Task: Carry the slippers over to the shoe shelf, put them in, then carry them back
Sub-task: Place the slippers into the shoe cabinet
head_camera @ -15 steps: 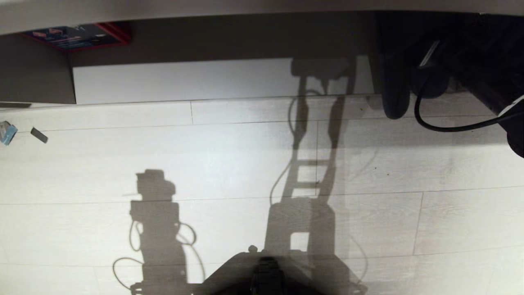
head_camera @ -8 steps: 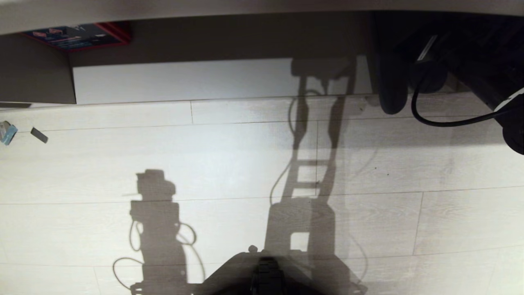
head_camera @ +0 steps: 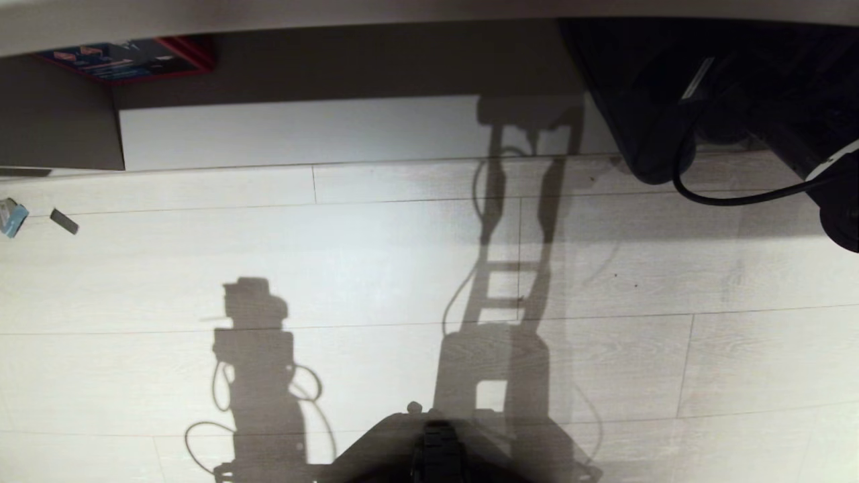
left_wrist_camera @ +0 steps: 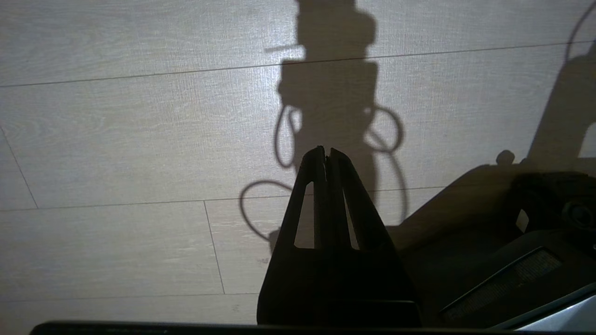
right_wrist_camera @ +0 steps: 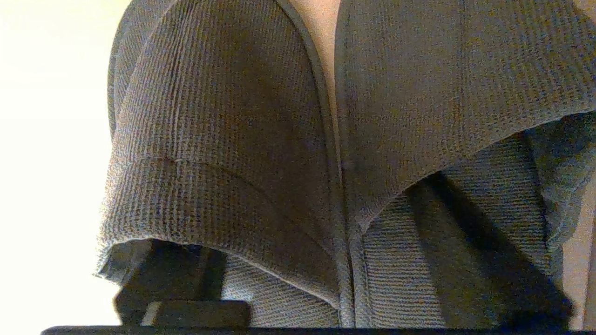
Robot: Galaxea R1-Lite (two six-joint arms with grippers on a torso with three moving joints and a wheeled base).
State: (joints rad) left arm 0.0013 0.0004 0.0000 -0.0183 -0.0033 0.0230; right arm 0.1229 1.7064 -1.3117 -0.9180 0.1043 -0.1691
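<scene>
Floor: pale wood planks (head_camera: 349,268) run out from my base towards twelve o'clock, crossed by my own shadow; this is the ground I drive over between pick-up spot and shelf.
Left pincer: my left pincer (left_wrist_camera: 326,156) hangs low at about seven o'clock over bare planks, tips pressed together with nothing between them. It is parked because one arm is enough for this carry.
Right pincer: my right pincer (right_wrist_camera: 302,232) is out at about one o'clock, a black cable (head_camera: 738,198) looping off the arm. One finger sits under each slipper's upper, and the two stand well apart, so I read the pincer as spread wide and no longer pinching. That would suit letting the pair go.
Slippers: the slippers (head_camera: 631,127) lie side by side, inner edges touching, grey knit uppers filling my wrist's view. They sit at the right-hand end of the cubby's mouth, heels at its front edge. I cannot tell whether the soles rest fully on the board.
Shoe shelf: the shoe shelf (head_camera: 302,131) spans twelve o'clock, its pale bottom board bare to the left of the pair, an upright divider at eleven.
Beyond: a red-edged box (head_camera: 127,60) lies past the divider at eleven o'clock, well apart from my work.
</scene>
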